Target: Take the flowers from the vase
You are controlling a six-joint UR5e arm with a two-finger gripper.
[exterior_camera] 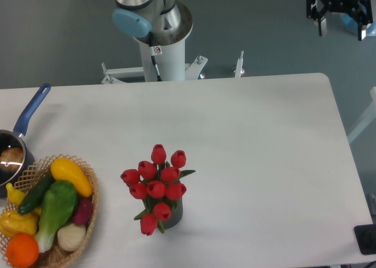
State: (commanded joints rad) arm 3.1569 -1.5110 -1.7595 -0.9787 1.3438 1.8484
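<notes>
One white table (252,138) fills most of the view, set on a grey floor (59,33). The arm's base (158,39) is mounted at the far edge, left of centre. The gripper (341,12) is seen at the far right, well apart from everything on the table; its jaws are apart, and nothing is seen held. A basket (88,221) of produce is placed at the near left, with a saucepan (17,138) behind it. The flowers (155,183) are stood in the vase (173,212), near the front, left of centre, heads up, stems upright and leaned slightly away.
</notes>
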